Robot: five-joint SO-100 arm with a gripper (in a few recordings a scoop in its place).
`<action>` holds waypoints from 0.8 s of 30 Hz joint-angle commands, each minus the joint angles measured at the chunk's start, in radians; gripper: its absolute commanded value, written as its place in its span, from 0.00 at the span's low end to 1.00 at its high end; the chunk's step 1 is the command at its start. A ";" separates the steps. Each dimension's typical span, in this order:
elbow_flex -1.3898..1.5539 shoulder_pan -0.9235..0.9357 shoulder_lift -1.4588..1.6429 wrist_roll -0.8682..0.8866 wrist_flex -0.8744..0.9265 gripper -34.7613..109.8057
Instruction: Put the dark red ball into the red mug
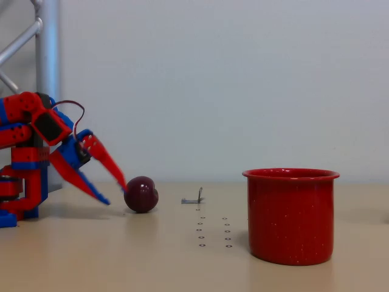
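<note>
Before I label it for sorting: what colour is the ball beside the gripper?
Dark glossy maroon, plum-like; the ball shows best in the fixed view.

One ball (pixel 141 194), one mug (pixel 290 216)

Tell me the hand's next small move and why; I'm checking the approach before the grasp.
Probably nudge the hand forward so its open fingers straddle the dark red ball. One fingertip seems just at the ball's left side, the other lower and short of it, so closing now would likely miss.
</note>
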 commanded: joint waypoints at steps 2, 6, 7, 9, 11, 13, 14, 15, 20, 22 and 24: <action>0.028 -0.034 0.072 -0.069 -0.066 0.35; -0.043 -0.034 0.071 -0.229 -0.075 0.35; -0.064 -0.037 0.066 -0.258 -0.081 0.36; -0.117 -0.055 0.044 -0.316 -0.083 0.38; -0.183 -0.081 0.006 -0.368 -0.083 0.39; -0.264 -0.109 -0.072 -0.416 -0.074 0.39; -0.310 -0.120 -0.120 -0.434 -0.066 0.40; -0.354 -0.132 -0.166 -0.453 -0.057 0.41; -0.557 -0.198 -0.345 -0.535 0.006 0.42; -0.621 -0.215 -0.411 -0.584 0.034 0.43; -0.669 -0.225 -0.495 -0.638 0.038 0.44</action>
